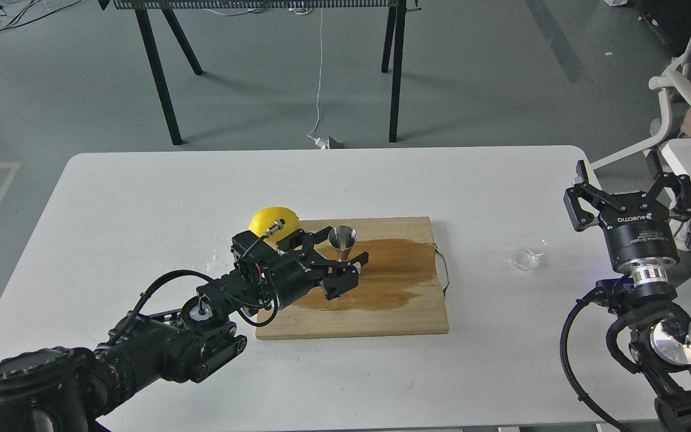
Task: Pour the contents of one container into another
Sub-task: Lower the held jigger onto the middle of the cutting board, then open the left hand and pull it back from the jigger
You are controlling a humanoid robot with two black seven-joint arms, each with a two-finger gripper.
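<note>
The steel jigger [342, 239] stands upright on the wooden board [381, 312], just right of the lemon [272, 221]. My left gripper [345, 244] is open, its two fingers spread on either side of the jigger and apart from it. The tiny clear cup [528, 251] sits on the white table to the right of the board. My right gripper [621, 180] is raised at the table's right edge, open and empty, to the right of the cup and slightly nearer to me.
A wide wet stain [381, 276] darkens the board's middle, and a thin wire handle [443, 270] sticks out of its right side. Small droplets [215, 262] lie on the white table [141, 198] left of my left arm. A chair [681, 84] stands at the far right.
</note>
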